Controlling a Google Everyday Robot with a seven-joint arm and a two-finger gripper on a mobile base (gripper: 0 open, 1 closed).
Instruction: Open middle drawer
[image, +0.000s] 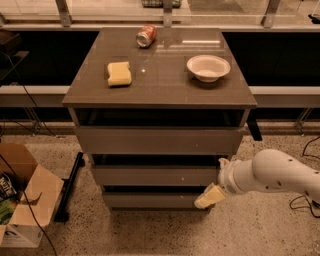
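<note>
Middle drawer (155, 176), gripper (210, 195) just below its right end

I see the middle drawer (155, 176) as a wide, shallow grey-taupe front: flat, handleless, level, with a pale speck right of centre and a dark gap above. I cannot tell how far out it sits. The gripper (209, 196) hangs just below its right end.

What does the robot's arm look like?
The arm is fat, round and smooth, white with a few tiny dark dots. Its gripper, low at the right end of the bottom drawer, is a pale yellowish wedge.
</note>
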